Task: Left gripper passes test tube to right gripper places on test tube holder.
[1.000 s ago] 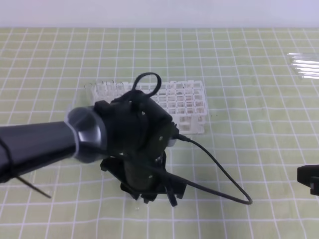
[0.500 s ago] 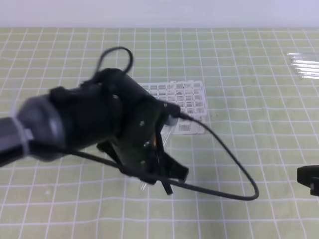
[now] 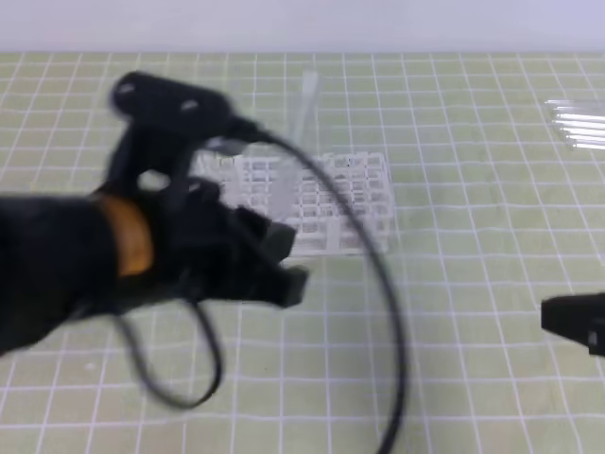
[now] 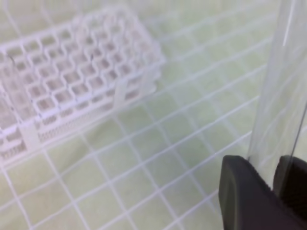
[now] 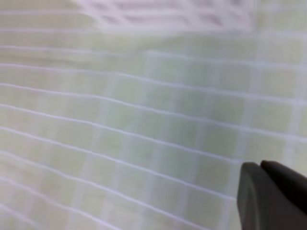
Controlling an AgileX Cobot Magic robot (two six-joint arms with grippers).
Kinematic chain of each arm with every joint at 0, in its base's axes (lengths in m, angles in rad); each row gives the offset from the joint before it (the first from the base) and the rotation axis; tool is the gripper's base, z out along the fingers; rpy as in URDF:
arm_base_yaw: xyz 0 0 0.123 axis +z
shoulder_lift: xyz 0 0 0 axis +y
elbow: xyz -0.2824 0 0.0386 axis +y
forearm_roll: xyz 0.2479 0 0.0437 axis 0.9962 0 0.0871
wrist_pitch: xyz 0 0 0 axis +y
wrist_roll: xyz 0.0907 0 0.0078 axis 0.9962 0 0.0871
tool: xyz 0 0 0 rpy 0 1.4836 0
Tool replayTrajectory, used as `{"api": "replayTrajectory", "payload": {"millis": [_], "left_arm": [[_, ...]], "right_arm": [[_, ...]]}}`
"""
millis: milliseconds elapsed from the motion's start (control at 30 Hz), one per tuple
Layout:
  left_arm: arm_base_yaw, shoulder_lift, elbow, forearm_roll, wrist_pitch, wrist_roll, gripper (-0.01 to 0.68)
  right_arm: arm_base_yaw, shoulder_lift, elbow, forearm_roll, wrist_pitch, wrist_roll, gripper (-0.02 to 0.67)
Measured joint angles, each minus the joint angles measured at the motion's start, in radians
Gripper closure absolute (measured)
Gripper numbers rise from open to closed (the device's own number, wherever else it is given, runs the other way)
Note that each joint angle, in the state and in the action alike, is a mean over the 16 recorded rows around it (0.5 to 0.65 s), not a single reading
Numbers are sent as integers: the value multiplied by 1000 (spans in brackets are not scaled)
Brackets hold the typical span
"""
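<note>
The left gripper (image 4: 268, 182) was clamped on the test tube (image 4: 280, 86) — held upright, left of centre — while the right gripper (image 3: 573, 320) (grip state unclear) waited well apart at the right edge

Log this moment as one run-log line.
left gripper: shut on test tube, lifted | right gripper: apart, low right | test tube holder: on mat | handover: pending

From my seat, the bulky black left gripper (image 3: 274, 260) with its looping black cable (image 3: 378, 284) blocks the near side of the white gridded plastic test tube holder (image 3: 350, 194). The green checked tablecloth (image 3: 473, 189) lies open between that rack and the right gripper (image 3: 572, 320) at the right edge. Spare clear glass tubes (image 3: 579, 125) lie at the far right.
</note>
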Motion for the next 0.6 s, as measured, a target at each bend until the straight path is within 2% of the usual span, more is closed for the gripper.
{"api": "replayTrajectory", "payload": {"millis": [267,433,600], "left_arm": [[1,-297,325,12,-310,-15,669],[1,-402,501,24,-492,-28,670],[1,-440,619,38,-636,-37,670]], "right_arm": [[108,79,-144,82,11,-56,651],[237,144,-233,58,-49,-50,651],[387,186,-290,8,-170,-56,651]]}}
